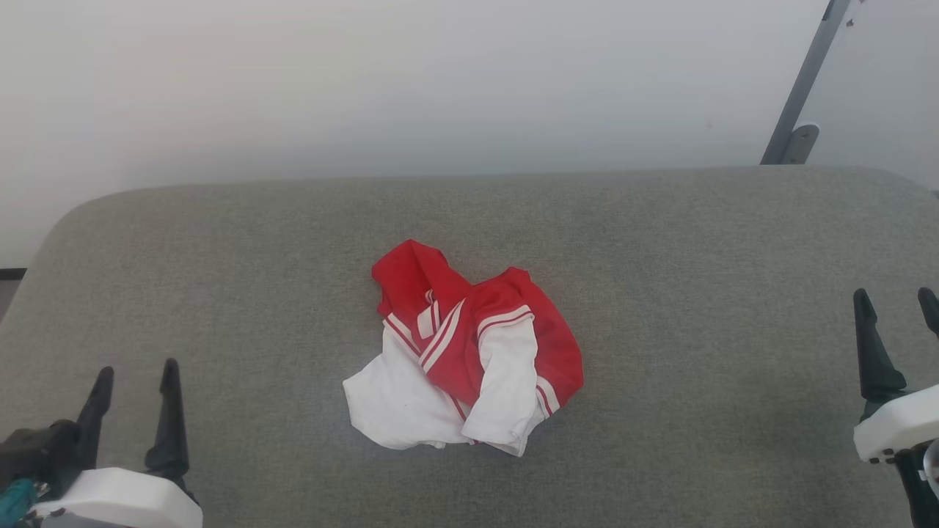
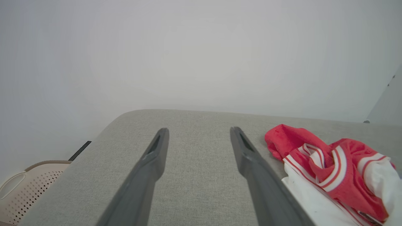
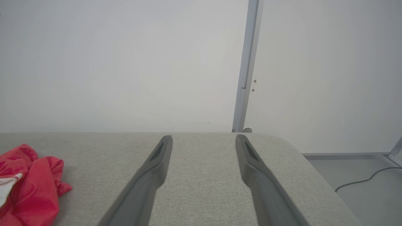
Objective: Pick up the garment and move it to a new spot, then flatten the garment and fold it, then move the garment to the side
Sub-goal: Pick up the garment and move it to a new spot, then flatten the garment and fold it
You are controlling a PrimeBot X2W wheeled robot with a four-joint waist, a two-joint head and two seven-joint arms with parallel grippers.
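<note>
Grey padded worktop (image 1: 660, 257) carries the garment (image 1: 462, 352), crumpled at its middle. My left hand (image 1: 139, 367) and right hand (image 1: 895, 293) sit well apart from it, fingers spread, empty. Pick-up not begun, I judge; next, reach inward for a raised fold, possibly the red hump.

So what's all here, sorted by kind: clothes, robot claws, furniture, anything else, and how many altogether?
Garments: 1, the red and white garment, crumpled.
Grippers: 2, the left gripper and the right gripper, both open.
Padded surfaces: 1, the grey cushion under the garment.
Baskets: 1, the beige basket, perforated.
Total: 5.
</note>
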